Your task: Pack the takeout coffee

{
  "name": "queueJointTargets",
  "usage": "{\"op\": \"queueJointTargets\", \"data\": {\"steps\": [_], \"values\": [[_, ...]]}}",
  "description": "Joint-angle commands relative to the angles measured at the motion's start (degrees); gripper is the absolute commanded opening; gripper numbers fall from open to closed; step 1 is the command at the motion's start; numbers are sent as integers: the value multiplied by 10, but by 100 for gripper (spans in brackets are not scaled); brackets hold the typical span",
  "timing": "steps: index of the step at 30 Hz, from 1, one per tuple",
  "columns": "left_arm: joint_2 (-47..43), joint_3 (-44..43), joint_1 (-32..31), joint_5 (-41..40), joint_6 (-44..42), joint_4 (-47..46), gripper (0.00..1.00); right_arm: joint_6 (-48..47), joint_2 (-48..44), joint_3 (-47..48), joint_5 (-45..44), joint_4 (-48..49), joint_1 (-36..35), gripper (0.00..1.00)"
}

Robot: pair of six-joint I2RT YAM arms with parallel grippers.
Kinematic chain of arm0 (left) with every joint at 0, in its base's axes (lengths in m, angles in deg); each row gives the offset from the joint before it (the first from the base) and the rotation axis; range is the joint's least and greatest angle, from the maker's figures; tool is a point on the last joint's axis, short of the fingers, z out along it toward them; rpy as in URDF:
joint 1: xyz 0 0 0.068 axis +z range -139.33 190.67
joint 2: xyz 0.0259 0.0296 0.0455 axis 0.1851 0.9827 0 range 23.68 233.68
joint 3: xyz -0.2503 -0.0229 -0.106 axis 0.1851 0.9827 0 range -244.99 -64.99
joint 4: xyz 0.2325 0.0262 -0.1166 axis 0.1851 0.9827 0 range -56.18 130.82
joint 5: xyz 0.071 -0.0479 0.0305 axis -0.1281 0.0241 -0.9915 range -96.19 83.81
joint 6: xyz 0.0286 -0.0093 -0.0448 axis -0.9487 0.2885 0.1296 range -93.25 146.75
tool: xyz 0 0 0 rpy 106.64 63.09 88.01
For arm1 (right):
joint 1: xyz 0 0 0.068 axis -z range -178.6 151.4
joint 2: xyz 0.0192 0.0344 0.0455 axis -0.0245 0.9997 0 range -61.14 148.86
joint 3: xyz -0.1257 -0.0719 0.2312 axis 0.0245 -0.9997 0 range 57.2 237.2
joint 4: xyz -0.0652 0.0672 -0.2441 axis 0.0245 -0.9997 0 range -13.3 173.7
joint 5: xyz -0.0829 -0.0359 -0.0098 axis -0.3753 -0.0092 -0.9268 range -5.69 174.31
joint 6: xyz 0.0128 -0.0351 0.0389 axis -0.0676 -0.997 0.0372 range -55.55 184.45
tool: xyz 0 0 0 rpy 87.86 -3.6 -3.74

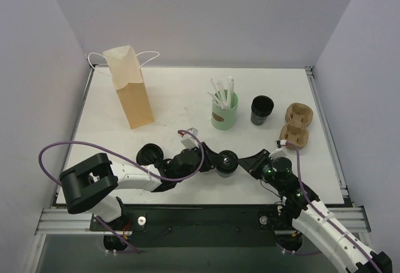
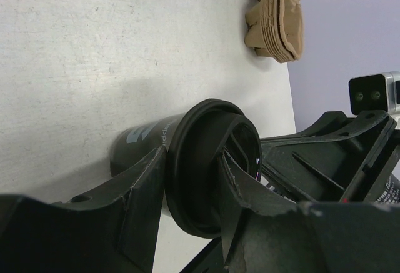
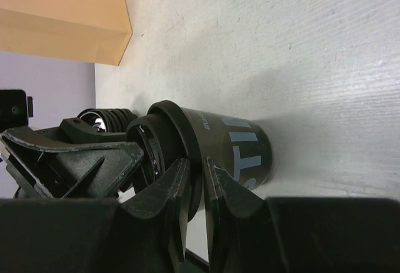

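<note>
My left pincer (image 2: 192, 160) clamped across coffee cup (image 2: 139, 143) at lid (image 2: 212, 117); my right pincer (image 3: 199, 168) nearly together, nipping lid rim

coffee cup (image 3: 231, 148) lettering half hidden, bag (image 3: 62, 17) cropped

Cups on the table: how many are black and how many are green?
Black: 2, the lidded cup and the open cup
Green: 1, the straw cup
Total: 3
</note>
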Motion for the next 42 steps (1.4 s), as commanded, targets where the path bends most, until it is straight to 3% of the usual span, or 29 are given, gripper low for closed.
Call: {"op": "queueJointTargets", "data": {"steps": [1,5,11,22,32,42], "values": [[65,45,-15,32,-35,214,43,-31,78,-76,-61,-95,-2,14],[70,42,-15,30,-38,216,41,-33,94,-55,-58,-112,-14,14],[72,31,-16,28,-42,230,41,-65,49,29,-33,-137,-9,22],[77,21,-17,28,-51,238,41,-141,106,151,-38,-162,8,26],[76,17,-18,26,-53,242,41,-194,126,193,1,-163,35,27],[80,10,-21,24,-55,247,41,-189,134,176,19,-141,42,27]]}}
